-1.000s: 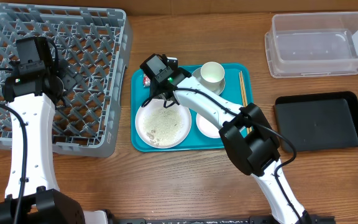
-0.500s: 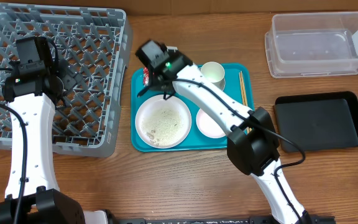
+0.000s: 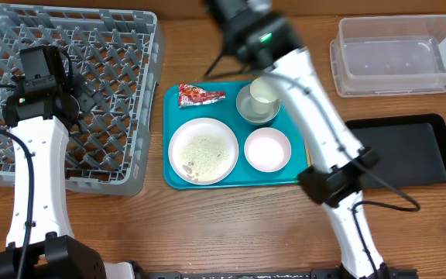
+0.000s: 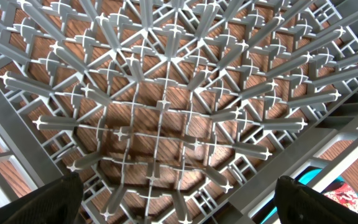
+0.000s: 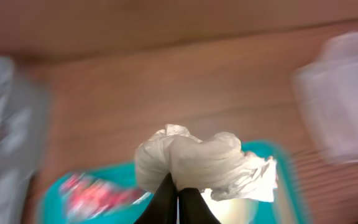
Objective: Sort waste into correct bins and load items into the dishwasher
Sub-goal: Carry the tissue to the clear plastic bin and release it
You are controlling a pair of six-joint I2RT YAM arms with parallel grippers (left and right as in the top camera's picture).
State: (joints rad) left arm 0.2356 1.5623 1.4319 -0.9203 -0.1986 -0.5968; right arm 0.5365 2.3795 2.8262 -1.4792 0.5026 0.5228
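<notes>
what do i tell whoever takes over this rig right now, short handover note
Left end effector: open, empty, over the dish rack.
Right end effector: shut on the tissue, in the air by the far side of the teal tray.
On the tray: wrapper, plate with crumbs, cup in the greyish bowl, white bowl.
Done: tissue picked up. Nothing in the clear tub or black bin; no tableware seen in the rack.
Left: bin the tissue, wrapper and crumbs; load the cup, bowls and plate.
</notes>
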